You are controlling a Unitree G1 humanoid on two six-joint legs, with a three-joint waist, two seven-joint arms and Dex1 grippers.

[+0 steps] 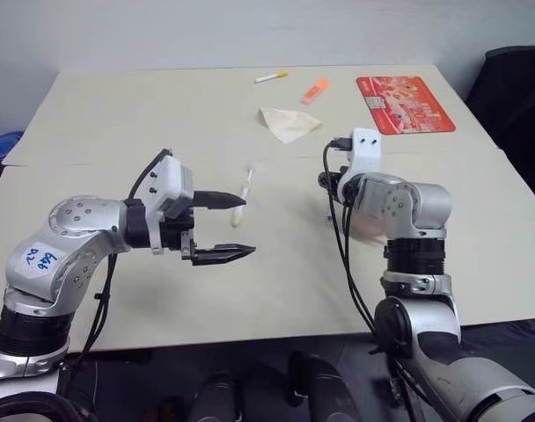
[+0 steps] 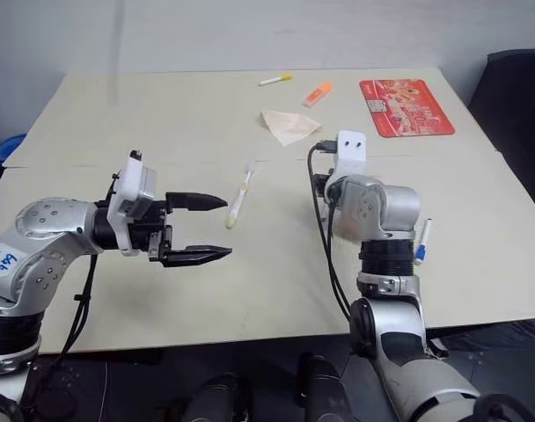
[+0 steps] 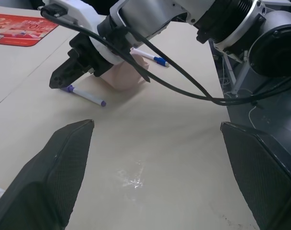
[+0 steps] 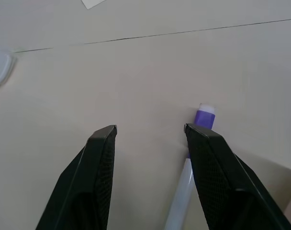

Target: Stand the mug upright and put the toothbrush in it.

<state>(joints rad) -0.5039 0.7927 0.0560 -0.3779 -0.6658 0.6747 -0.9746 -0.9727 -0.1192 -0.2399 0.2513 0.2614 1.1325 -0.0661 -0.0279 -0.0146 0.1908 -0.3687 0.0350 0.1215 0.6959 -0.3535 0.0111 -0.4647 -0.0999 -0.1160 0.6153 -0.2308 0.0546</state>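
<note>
Mug (image 3: 124, 76) lies on the surface (image 1: 118, 123) under the right arm, pale pink, just beside the right tool (image 4: 150, 132); whether it is upright or tipped cannot be told, since the arm covers most of it. Toothbrush (image 2: 240, 197) lies flat near the middle of the surface, its yellow end toward the near side, just beyond the tips of the left tool (image 1: 225, 226) and apart from them. Left tool: fingers wide apart, pointing right, holding nothing. Right tool: fingers parted to a moderate gap, angled down at the surface, nothing between them; a purple-capped marker (image 4: 202, 116) lies against one finger (image 4: 217, 163). A blue-capped marker (image 2: 421, 241) lies to the right of the right arm. At the far side lie a crumpled tissue (image 1: 288, 123), an orange item (image 1: 315, 90), a yellow-capped pen (image 1: 271, 76) and a red card (image 1: 404, 104).
</note>
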